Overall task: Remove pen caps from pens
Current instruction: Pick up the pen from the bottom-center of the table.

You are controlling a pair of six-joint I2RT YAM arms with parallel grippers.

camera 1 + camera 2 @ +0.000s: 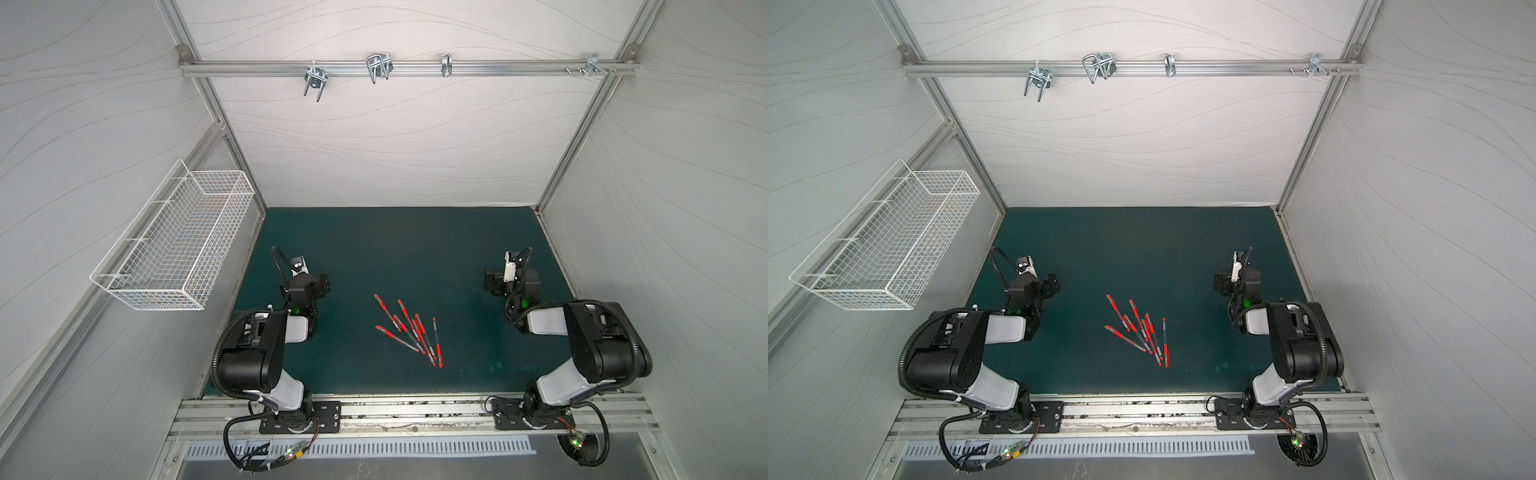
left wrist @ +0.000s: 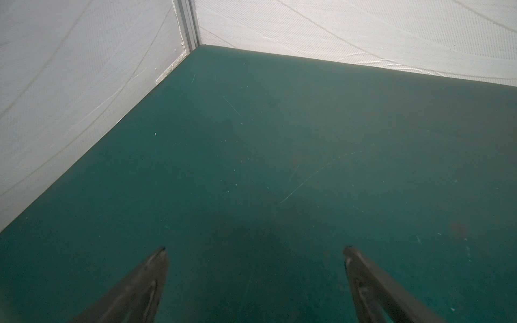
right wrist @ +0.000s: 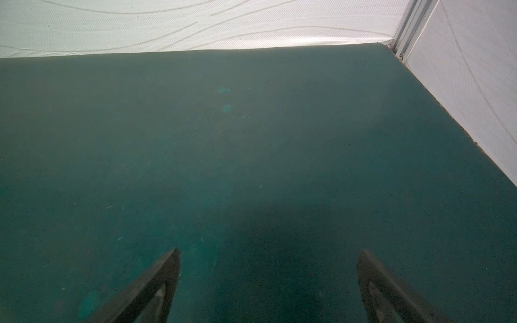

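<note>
Item: pens [image 1: 409, 330], roughly seven, clear grey barrels with red bands. They are heaped in a loose, overlapping fan on the green mat [image 1: 374, 249], a little nearer its front edge than its back edge and about midway between the side edges. The same heap is seen in both top views [image 1: 1139, 330].

Item: pen caps [image 1: 379, 302], red. All appear still fitted; none is seen lying apart, so the task is judged not yet begun.

Item: left gripper [image 2: 254, 250]. Jaws are spread wide and nothing is held; only bare mat is shown between them in the wrist view. It is parked near the left edge.

Item: right gripper [image 3: 268, 253]. Jaws likewise spread, empty, parked near the right edge.

Placement note: both tools are kept well apart from the heap, presumably as a rest pose leaving the centre unobstructed.

Clearance: open mat surrounds the heap on every side. Crossed barrels are judged to hinder a clean single pick.
</note>
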